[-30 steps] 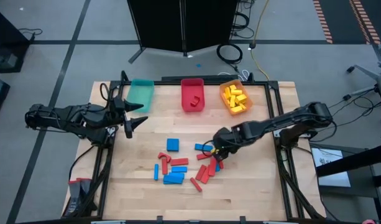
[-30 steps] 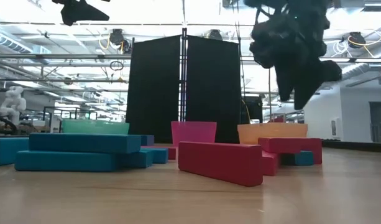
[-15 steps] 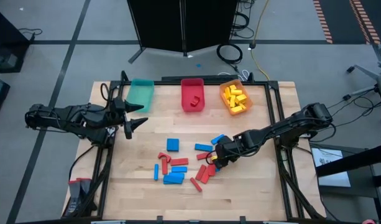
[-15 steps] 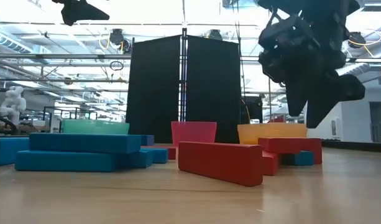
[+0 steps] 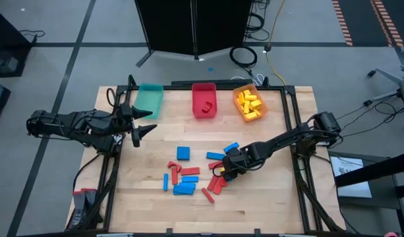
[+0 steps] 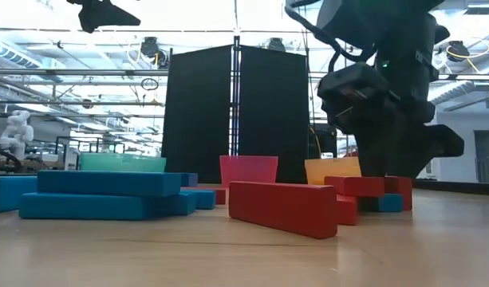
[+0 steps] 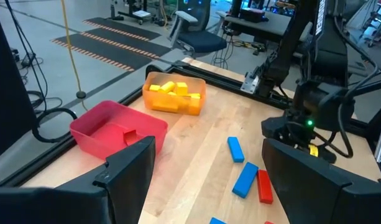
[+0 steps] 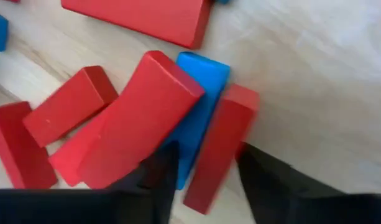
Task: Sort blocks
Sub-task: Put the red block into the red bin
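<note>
Right now, blocks (image 5: 188, 174): red and blue ones lie scattered across the middle of the wooden table (image 5: 149, 204), none yellow among them; a small cluster of red bars with one blue bar sits under the right arm's tip.
Cluster up close: a blue bar (image 8: 196, 118) lies wedged between a fat red bar (image 8: 137, 121) and a slimmer red bar (image 8: 218, 149), all touching side by side.
Right gripper (image 5: 226, 169): down low at that cluster, fingers (image 8: 156, 177) parted, straddling the near ends of the blue and slim red bars; not clamped on anything that I can see.
Red bin (image 5: 203, 100): at the far edge in the middle, one red block inside.
Orange bin (image 5: 249, 103): just right of the red one, heaped with yellow blocks.
Teal bin (image 5: 149, 99): far left of the row; I can't see any block in it.
Left gripper (image 5: 144, 122): hanging at the table's left edge near the teal bin, well apart from the blocks, fingers spread wide and holding nothing.
Black panel (image 5: 194, 26): standing behind the table, past the bins.
</note>
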Motion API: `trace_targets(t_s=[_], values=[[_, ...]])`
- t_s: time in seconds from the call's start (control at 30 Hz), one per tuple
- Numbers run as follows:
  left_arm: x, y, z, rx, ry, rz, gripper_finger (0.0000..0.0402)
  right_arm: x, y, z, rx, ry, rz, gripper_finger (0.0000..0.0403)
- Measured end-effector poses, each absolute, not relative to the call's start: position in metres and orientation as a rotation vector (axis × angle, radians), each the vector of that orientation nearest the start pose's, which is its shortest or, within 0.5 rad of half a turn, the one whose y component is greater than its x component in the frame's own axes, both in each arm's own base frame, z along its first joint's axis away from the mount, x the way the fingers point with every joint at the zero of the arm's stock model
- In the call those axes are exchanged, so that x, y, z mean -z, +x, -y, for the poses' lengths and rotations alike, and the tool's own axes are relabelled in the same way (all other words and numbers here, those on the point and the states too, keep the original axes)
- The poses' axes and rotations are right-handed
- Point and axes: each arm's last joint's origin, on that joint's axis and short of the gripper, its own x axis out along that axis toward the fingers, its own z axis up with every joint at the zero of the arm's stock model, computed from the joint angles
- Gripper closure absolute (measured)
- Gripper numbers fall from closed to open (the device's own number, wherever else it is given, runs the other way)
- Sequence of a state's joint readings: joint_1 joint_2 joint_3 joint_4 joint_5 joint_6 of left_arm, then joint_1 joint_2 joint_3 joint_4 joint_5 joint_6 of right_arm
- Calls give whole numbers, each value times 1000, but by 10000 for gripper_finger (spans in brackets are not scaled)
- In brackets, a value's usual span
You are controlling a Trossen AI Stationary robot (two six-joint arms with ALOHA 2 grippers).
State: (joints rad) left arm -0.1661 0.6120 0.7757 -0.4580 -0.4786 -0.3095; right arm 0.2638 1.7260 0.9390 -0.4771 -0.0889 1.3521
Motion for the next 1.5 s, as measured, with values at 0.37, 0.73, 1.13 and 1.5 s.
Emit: trace_targets(t_s=[0.37,0.73,1.13,1.5], values=[[-327,126,8,-350,-211,-230,100,-146,292,-81,596,1035,-1243,365],[-327,126,8,-350,-211,-230,100,-180,301,-75,606,934,-1273,365],[-328,125,7,-350,-212,-226,100,-203,321,3,628,833,-1173,365],[-328,125,7,-349,-207,-227,100,-239,327,103,662,800,-973,365]])
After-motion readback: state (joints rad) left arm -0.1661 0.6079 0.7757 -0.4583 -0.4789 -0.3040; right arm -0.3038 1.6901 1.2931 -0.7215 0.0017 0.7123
